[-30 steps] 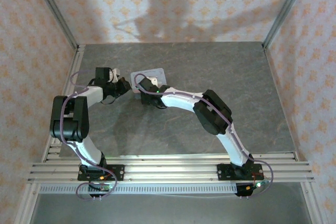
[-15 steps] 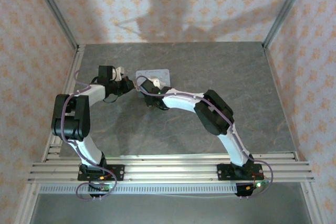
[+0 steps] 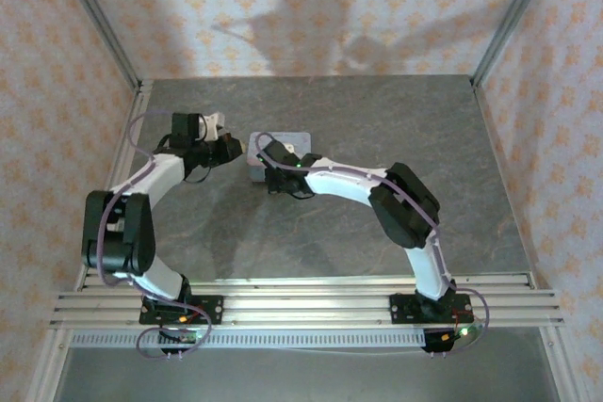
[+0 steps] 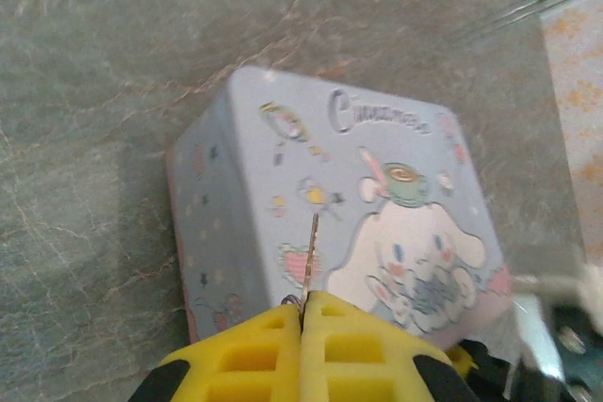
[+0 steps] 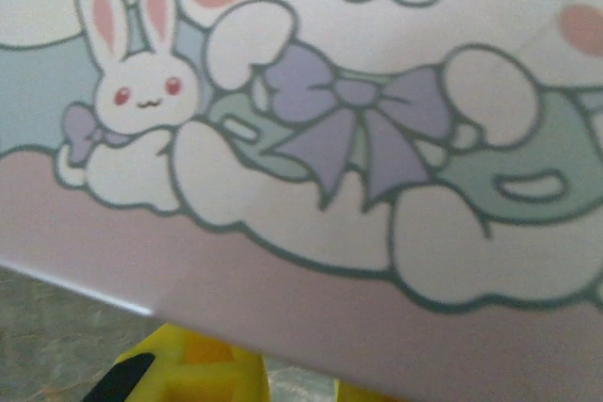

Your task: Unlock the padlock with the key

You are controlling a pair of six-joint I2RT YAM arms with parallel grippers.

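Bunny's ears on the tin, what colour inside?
Pink, on a white bunny; right wrist view shows it best.

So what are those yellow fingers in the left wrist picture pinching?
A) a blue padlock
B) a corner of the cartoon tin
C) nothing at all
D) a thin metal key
D: the left gripper is closed on the key, whose slim shaft sticks out in front of the cartoon tin.
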